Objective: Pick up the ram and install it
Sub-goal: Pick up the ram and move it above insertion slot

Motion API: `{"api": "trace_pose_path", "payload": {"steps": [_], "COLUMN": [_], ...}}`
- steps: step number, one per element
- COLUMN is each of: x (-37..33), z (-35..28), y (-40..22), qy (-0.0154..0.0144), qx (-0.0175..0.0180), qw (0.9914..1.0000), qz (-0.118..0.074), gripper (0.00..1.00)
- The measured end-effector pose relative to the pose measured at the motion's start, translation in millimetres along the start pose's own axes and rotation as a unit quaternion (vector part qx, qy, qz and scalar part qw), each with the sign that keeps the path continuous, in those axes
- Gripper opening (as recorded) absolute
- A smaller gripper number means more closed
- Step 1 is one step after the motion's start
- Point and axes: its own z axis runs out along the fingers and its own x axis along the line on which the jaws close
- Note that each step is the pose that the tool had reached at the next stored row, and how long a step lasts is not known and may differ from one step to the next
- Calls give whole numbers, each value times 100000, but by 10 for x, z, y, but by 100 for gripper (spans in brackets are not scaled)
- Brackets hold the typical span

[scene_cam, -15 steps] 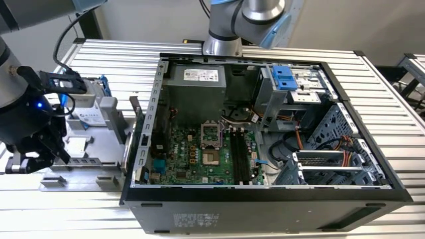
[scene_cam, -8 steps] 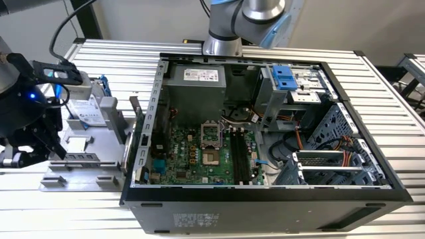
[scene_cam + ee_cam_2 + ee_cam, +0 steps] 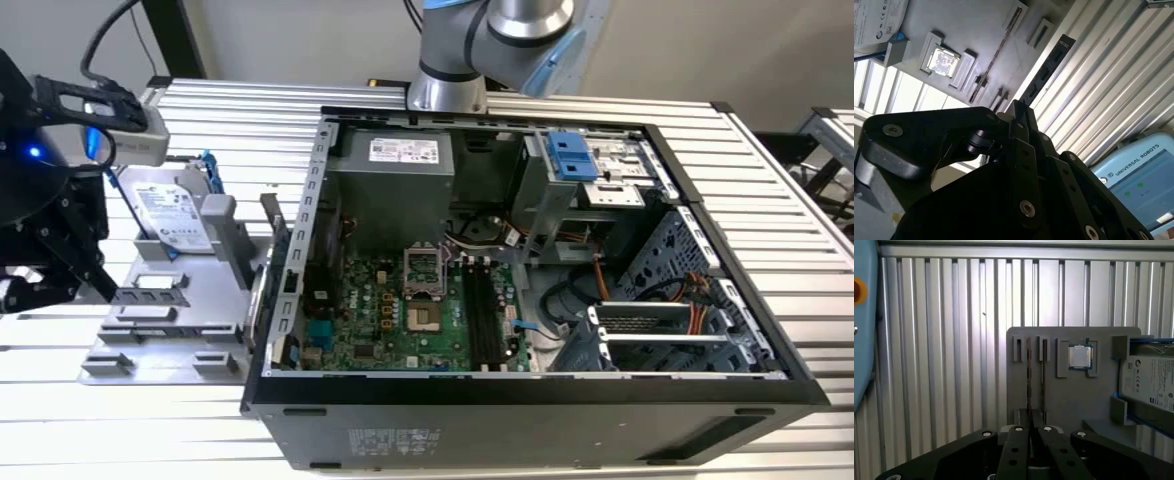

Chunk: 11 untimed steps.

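The ram (image 3: pixel 150 296) is a thin dark stick over the grey fixture (image 3: pixel 160 345) at the exterior view's left, well apart from the open computer case. My black gripper (image 3: pixel 107 292) is at its near end, shut on the stick. In the first wrist view the ram (image 3: pixel 1029 375) is edge-on, running straight out from my gripper (image 3: pixel 1031 429). In the second wrist view the ram (image 3: pixel 1049 65) shows its dark flat face beyond the gripper (image 3: pixel 1016 107). It is lifted clear of its fixture groove. The motherboard's long black slots (image 3: pixel 487 315) lie in the case.
The silver hard drive in its blue bracket (image 3: pixel 174 215) stands on the fixture beside the gripper. A processor chip (image 3: pixel 1080 357) rests in a fixture pocket. The case (image 3: pixel 534 410) has tall metal walls. The arm's base (image 3: pixel 447 90) stands behind it. A blue pendant (image 3: pixel 1139 170) lies nearby.
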Motion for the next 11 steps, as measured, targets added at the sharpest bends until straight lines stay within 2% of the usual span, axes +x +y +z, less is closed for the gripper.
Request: {"api": "trace_pose_path", "payload": {"steps": [11], "x": [-19], "z": [-422], "y": [8], "qy": [-1], "qx": [1], "qw": [100000], "qz": [-3], "gripper": [0]}}
